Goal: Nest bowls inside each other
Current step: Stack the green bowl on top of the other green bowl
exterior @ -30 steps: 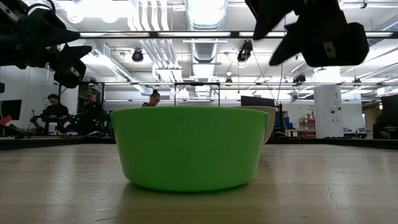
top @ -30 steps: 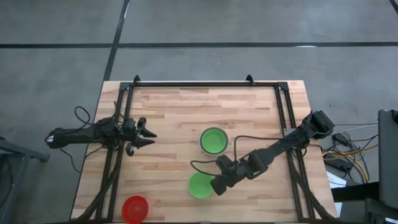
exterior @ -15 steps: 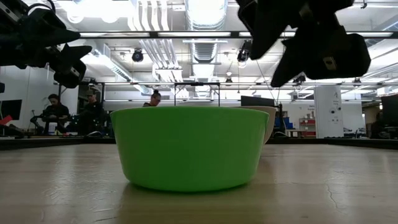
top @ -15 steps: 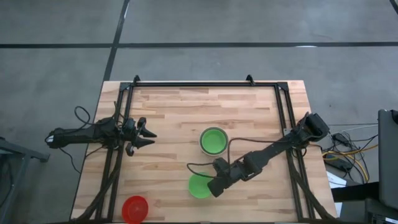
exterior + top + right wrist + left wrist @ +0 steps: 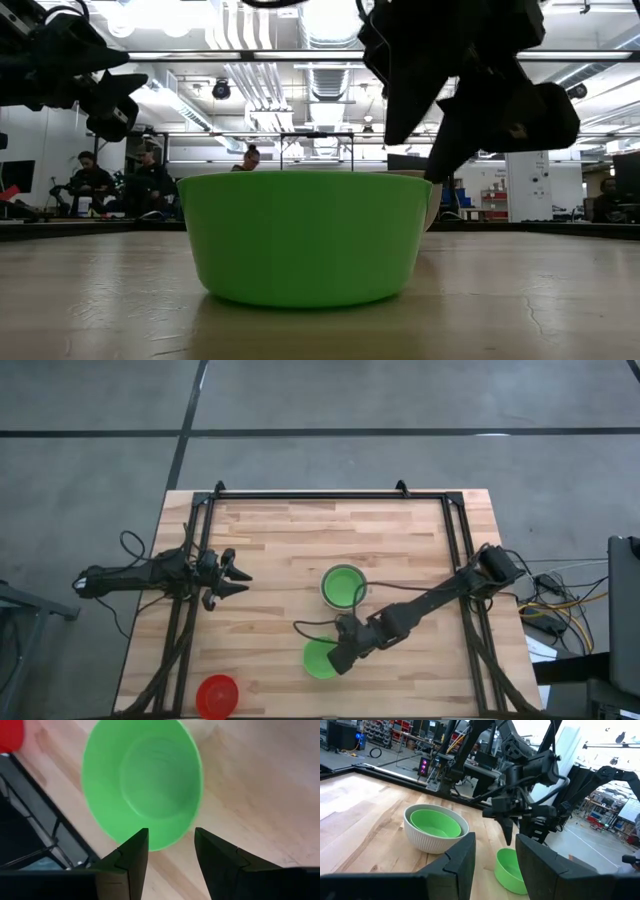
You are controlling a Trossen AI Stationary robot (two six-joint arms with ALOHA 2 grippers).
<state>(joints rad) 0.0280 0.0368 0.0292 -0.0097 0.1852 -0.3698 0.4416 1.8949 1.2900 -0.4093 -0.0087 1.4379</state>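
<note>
A: Wooden bench under a black frame, busy workshop beyond with people seated far off. Largest piece on it: pale white-grey bowl near the middle, already carrying a green bowl inside. Then a loose green bowl closer to the front edge, well apart from a red bowl at the front left corner.

B: Left gripper parked over the left side, fingers spread, holding nothing. Right gripper hanging over the loose green bowl's rim, jaws part open and empty, one finger seemingly lined up inside the wall and one outside.

A: Biggest risk, judged from that: coming down off-line and landing a fingertip on the rim, tipping or skating the light bowl toward the near edge.

B: Next: pinching only a thin plastic wall, so a slip or a swing while lifting.

A: Then a clip against the white-grey bowl's rim on the carry, nudging the nested pair.

B: Smallest: dropping in tilted, sitting cocked rather than seated.
</note>
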